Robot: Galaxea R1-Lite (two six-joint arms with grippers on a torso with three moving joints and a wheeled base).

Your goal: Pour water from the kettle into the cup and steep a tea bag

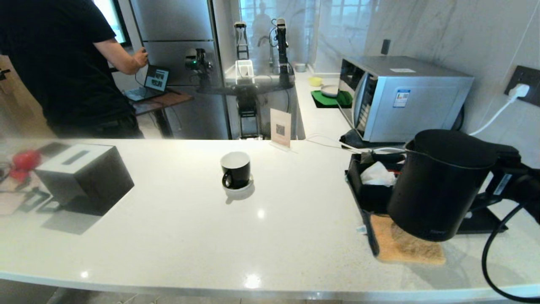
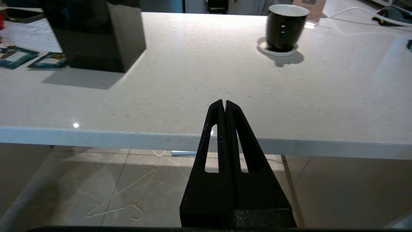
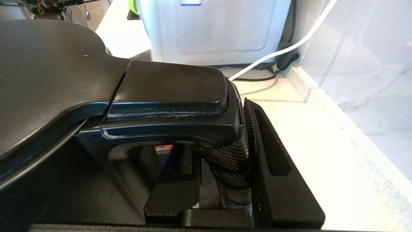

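Observation:
The tall matte black kettle [image 1: 438, 185] stands over a cork mat [image 1: 407, 249] at the counter's right end, lid closed. I cannot tell whether it touches the mat. My right gripper [image 1: 506, 166] is shut on its mesh-wrapped handle [image 3: 231, 154], one finger on each side [image 3: 219, 138]. The black cup [image 1: 235, 169] with a white inside sits on its white saucer [image 1: 239, 188] mid-counter, well left of the kettle. My left gripper [image 2: 224, 103] is shut and empty, low before the counter's front edge. The tea bags are the green sachets at far left; any water is hidden.
A black tray holding white tissue [image 1: 373, 179] sits just left of the kettle, and its flat black base [image 1: 481, 221] lies behind. A black tissue cube [image 1: 84, 173] and green sachets [image 2: 16, 56] are far left. A microwave [image 1: 405, 97] stands behind; a person [image 1: 63, 63] stands beyond the counter.

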